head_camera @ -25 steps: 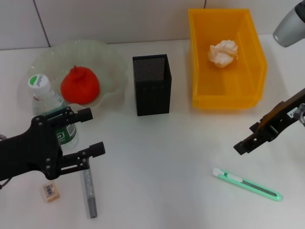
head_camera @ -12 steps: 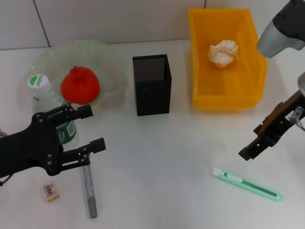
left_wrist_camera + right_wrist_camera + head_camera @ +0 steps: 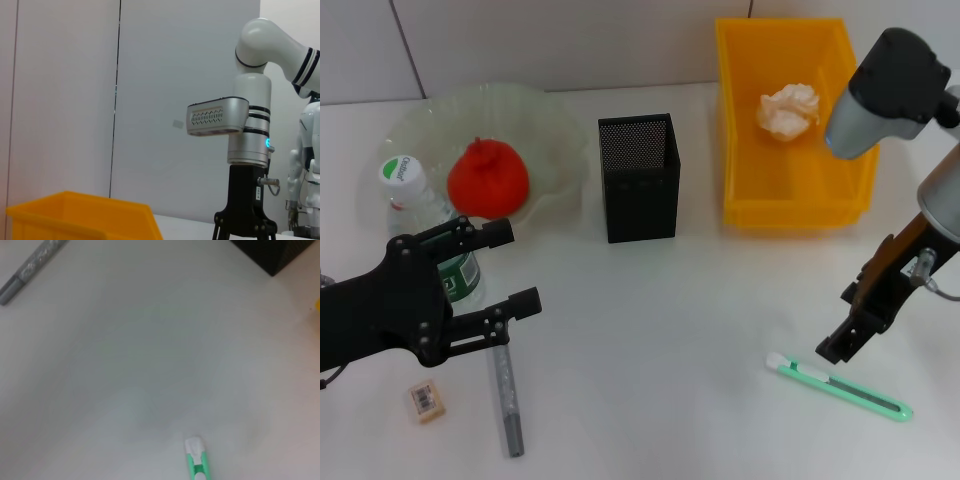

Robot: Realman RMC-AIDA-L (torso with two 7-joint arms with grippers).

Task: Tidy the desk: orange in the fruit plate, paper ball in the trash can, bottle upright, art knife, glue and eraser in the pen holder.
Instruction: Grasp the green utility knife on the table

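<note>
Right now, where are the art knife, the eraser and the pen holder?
art knife [image 3: 840, 387], head view, middle of its green body
eraser [image 3: 425, 400], head view, its top face
pen holder [image 3: 639, 195], head view, front mesh wall

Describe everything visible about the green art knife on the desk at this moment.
The art knife is a slim mint-green plastic utility knife with a white cap at one end and a dark slider strip along its body. It lies flat on the white desk, in front of the yellow bin, white tip pointing toward the desk's middle. The right end effector hangs just above its white end; contact cannot be confirmed. The right wrist view shows only its white tip and some green body.
</note>
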